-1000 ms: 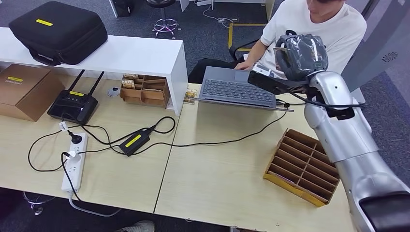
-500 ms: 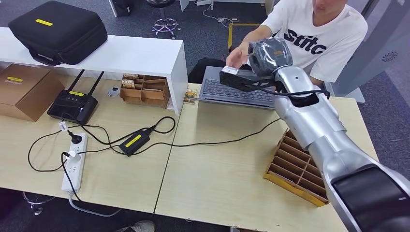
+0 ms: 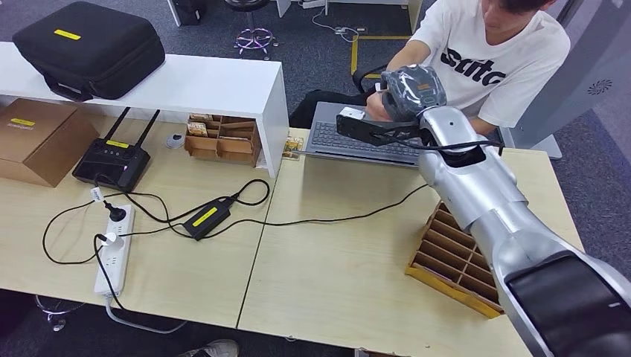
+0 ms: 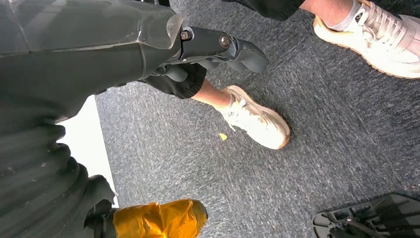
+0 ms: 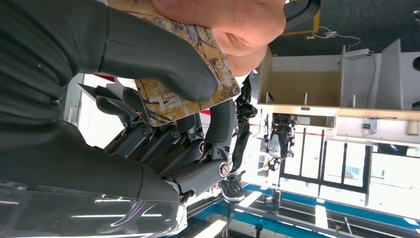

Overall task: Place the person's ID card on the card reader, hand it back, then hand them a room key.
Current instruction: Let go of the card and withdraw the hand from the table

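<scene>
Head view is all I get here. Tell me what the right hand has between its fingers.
Observer: A patterned brown card, pressed under the right hand's thumb in the right wrist view.
Operator: Report whether the person has hold of it.
Observer: Yes, the person's hand grips the card's far end.
Operator: Now give me the left hand.
Observer: The left hand hangs above grey carpet, holding nothing.

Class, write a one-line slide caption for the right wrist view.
The robot's right hand and a person's hand both grip a patterned card mid-handover.
</scene>
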`<state>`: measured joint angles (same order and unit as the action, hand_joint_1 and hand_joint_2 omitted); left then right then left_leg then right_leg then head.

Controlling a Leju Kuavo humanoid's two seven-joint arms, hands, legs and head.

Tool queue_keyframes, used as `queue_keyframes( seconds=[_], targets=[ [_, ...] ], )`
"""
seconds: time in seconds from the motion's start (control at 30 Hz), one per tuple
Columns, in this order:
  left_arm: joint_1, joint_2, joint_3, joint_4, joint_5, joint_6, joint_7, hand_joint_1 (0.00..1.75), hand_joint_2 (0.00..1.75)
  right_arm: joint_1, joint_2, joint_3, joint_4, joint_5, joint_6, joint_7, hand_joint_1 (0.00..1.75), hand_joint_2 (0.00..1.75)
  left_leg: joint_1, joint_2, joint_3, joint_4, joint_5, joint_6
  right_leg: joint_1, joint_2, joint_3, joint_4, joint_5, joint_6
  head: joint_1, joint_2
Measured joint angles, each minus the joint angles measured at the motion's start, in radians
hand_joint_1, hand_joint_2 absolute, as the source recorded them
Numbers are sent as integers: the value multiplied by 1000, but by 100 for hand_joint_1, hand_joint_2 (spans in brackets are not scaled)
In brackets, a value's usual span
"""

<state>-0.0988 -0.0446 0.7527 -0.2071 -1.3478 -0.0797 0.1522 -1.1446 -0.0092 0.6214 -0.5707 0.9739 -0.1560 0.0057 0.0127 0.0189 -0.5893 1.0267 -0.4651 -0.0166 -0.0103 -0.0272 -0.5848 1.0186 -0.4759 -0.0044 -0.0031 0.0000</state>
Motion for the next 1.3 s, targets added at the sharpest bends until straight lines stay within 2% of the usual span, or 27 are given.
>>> queue_keyframes(
  seconds=[0.1,0.13,0.23,0.27,0.4,0.5,0.7,0.9,0.97,1.13,1.3],
  targets=[
    [0,0,0,0,0,0,0,0,175,0,0,0,1,-6,0,-5,175,175,0,0,0,0,0,0,0,0,0,0,0,0,0,0],
    [1,0,0,0,0,0,0,0,175,1,0,0,3,-14,-1,-11,139,175,0,0,0,0,0,0,0,0,0,0,0,0,0,0],
    [3,0,0,0,2,1,0,0,175,11,-1,-7,8,-73,6,-49,8,175,0,0,0,0,0,0,0,0,-1,0,0,0,0,0],
    [4,0,0,0,7,2,0,0,175,19,-3,-20,7,-122,24,-73,0,175,0,0,0,0,0,0,0,0,-1,0,0,0,0,0],
    [17,4,0,0,37,11,-13,0,175,49,-47,-127,-9,-388,131,-178,0,175,0,-1,0,0,0,0,0,-1,0,-1,0,0,0,0],
    [30,8,2,0,54,16,-23,0,175,59,-104,-214,-14,-521,175,-227,0,175,0,-3,-1,1,0,0,0,-3,0,-2,0,0,0,0],
    [43,18,16,0,68,17,-24,0,175,92,-234,-368,-15,-652,183,-276,0,175,-1,-4,-2,1,-1,1,-1,-4,0,-3,0,1,0,0],
    [42,24,28,0,78,21,-21,0,175,142,-334,-478,-15,-734,161,-286,0,175,-1,-4,-2,1,-1,2,-1,-4,-1,-3,0,1,0,0],
    [43,25,32,0,82,25,-19,0,175,174,-378,-534,-11,-803,167,-292,0,175,-1,-9,-2,1,-1,2,-1,-8,0,-3,-1,2,0,0],
    [50,26,50,0,89,30,-13,0,175,317,-486,-752,18,-1036,307,-357,0,175,-1,-13,-4,1,-2,3,-1,-12,2,-4,-2,3,0,0],
    [55,29,62,0,98,35,-12,0,175,467,-553,-946,38,-1161,399,-383,0,175,-2,-12,-5,1,-4,5,-2,-11,0,-5,-2,4,0,0]
  ],
)
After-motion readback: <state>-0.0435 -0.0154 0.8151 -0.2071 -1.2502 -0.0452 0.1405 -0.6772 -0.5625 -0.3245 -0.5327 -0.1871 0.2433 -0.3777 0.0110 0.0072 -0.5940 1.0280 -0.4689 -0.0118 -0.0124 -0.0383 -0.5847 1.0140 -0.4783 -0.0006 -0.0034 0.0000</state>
